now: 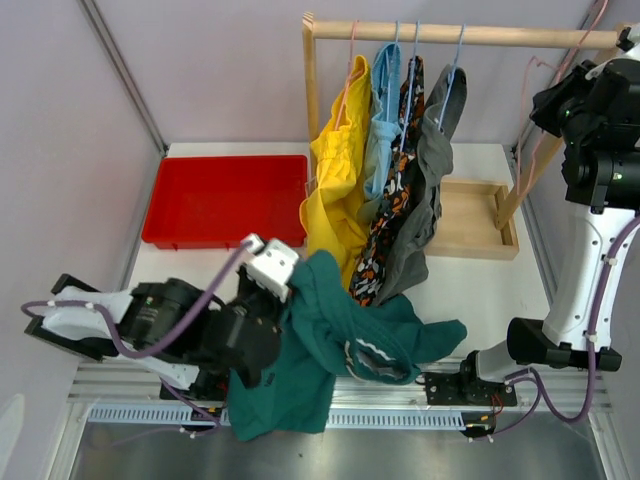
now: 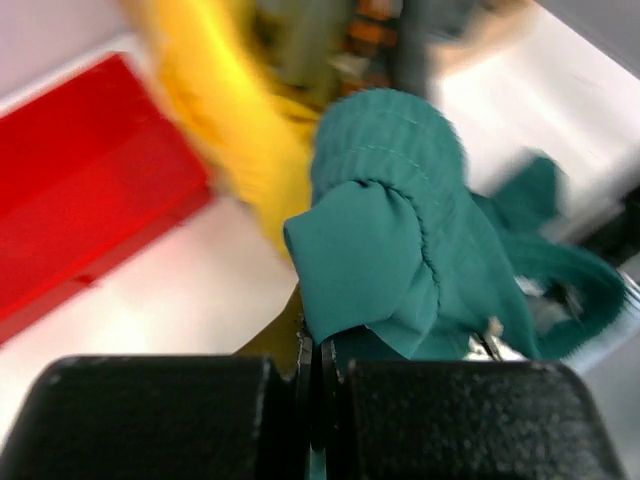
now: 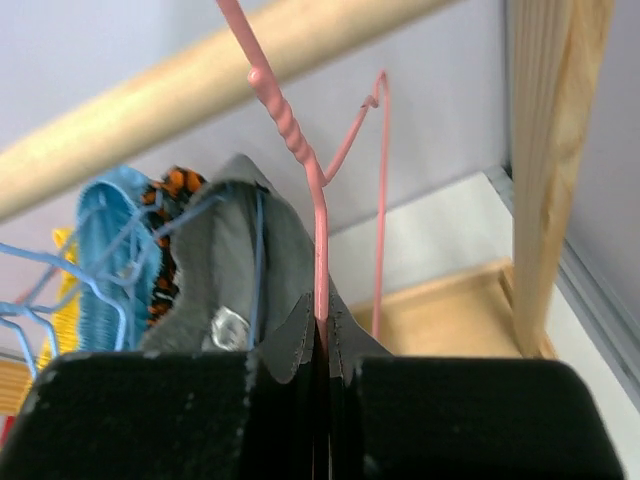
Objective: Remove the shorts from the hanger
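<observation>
The dark teal shorts [image 1: 335, 335] are off the rail and hang in the air above the table's near edge. My left gripper [image 2: 318, 350] is shut on a fold of the teal shorts [image 2: 395, 230]. The yellow [image 1: 340, 170], light blue [image 1: 383, 110], camouflage [image 1: 397, 200] and grey shorts [image 1: 428, 180] hang on hangers from the wooden rail [image 1: 470, 35]. My right gripper [image 3: 322, 340] is shut on a bare pink hanger [image 3: 318, 230] at the rail's right end, beside the grey shorts [image 3: 215, 260].
A red tray [image 1: 225, 200] lies at the back left. A shallow wooden tray [image 1: 470, 235] sits under the rack. The rack's upright post [image 3: 545, 170] stands close to the right of my right gripper. A metal strip [image 1: 400, 415] runs along the table's near edge.
</observation>
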`<state>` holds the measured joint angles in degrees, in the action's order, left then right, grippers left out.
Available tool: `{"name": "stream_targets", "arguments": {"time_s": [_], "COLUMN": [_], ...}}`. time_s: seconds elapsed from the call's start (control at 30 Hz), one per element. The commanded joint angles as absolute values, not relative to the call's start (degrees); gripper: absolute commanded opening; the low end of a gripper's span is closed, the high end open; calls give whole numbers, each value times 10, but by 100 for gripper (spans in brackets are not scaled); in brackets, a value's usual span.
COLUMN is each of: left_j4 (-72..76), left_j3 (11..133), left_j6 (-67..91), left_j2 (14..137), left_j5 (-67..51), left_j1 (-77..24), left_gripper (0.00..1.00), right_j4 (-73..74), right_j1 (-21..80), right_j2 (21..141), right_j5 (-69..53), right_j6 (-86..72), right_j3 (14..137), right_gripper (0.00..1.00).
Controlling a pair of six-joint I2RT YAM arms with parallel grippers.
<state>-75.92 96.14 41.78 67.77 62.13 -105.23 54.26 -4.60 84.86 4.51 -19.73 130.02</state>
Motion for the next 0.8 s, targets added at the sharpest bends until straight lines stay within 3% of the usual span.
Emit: {"name": "stream_targets", "arguments": {"time_s": [0.0, 0.17, 0.27, 0.47, 0.77], "left_j4": [-772, -498, -442, -399, -429], "left_j3": [952, 894, 913, 1007, 1279], "left_j6": [357, 78, -15, -77, -48], "left_j2": [633, 540, 553, 627, 820], "left_j5": [679, 598, 513, 396, 253], "left_j1": [-987, -796, -671, -477, -235], "left_gripper": [0, 0, 0, 0, 0], "right_j4": [449, 436, 423, 411, 350], "right_j1": [-91, -124, -125, -127, -134], "right_j2": [863, 910, 919, 930, 813], "right_j5": [-47, -102, -106, -127, -115], "right_j6": [-221, -242, -240, -238, -240], "right_j3": [1325, 1322, 1304, 1270, 1059], "right_gripper": [0, 0, 0, 0, 0]}}
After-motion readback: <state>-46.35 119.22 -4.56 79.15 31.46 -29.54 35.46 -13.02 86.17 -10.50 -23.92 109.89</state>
